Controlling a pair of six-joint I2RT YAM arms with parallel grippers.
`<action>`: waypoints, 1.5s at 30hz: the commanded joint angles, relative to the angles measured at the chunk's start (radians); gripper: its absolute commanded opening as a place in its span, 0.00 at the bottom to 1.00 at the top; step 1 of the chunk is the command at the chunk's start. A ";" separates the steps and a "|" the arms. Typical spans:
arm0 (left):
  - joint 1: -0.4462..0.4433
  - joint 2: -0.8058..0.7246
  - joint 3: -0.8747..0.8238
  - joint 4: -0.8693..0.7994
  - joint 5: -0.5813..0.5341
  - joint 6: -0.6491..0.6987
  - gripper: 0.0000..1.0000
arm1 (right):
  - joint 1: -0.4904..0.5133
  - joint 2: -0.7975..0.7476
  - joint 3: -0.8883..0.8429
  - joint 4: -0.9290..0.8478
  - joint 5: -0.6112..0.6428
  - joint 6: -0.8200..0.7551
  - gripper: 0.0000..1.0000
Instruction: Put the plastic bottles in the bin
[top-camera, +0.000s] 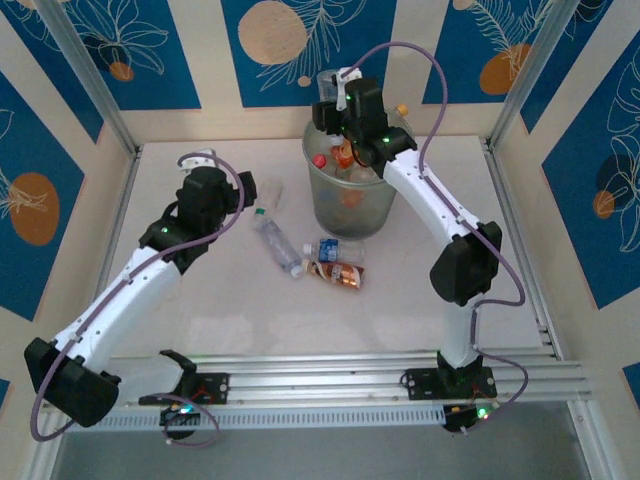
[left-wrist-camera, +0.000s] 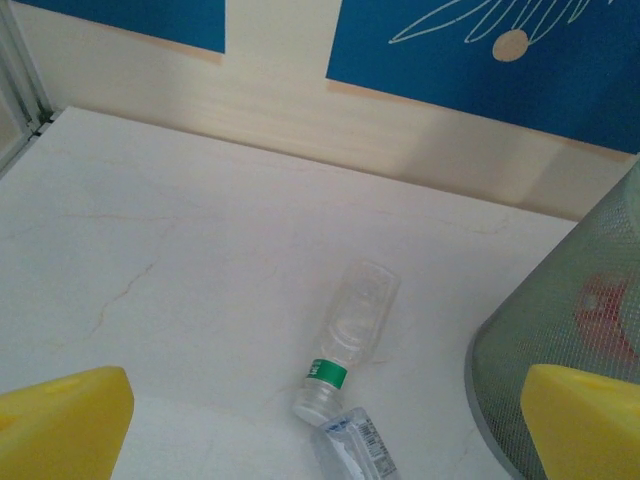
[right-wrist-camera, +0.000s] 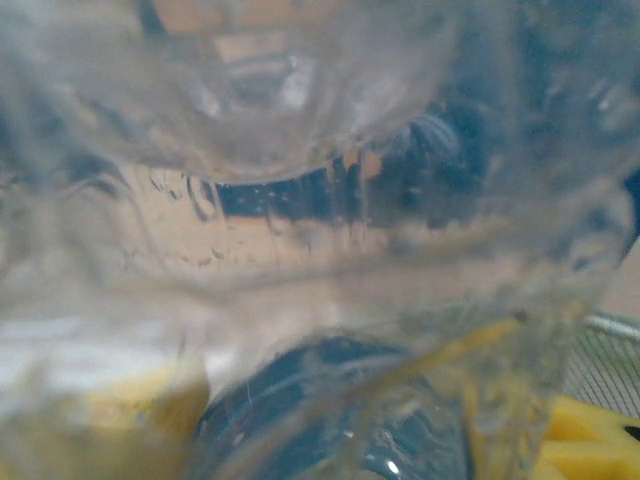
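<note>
Over the bin, right fingers grip a bottle.

A pale, faintly veined worktop sits inside a three-sided enclosure. Its walls have blue panels with orange discs and white leaf outlines, separated by cream stripes. Silver metal posts stand at the back corners. Grooved metal rails run along the near edge. The light is soft and even.

A blurred clear bottle mostly masks the right fingers; the bin runs off-frame.
</note>
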 joint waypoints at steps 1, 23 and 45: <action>0.016 0.009 0.014 0.030 0.024 0.000 0.99 | -0.003 0.005 -0.012 0.140 -0.038 0.006 0.36; 0.023 0.082 0.046 0.036 0.042 0.008 1.00 | -0.020 -0.055 -0.270 0.315 -0.141 -0.002 0.72; 0.035 0.129 0.072 0.038 0.063 0.022 0.99 | -0.030 -0.174 -0.258 0.249 -0.113 0.002 0.86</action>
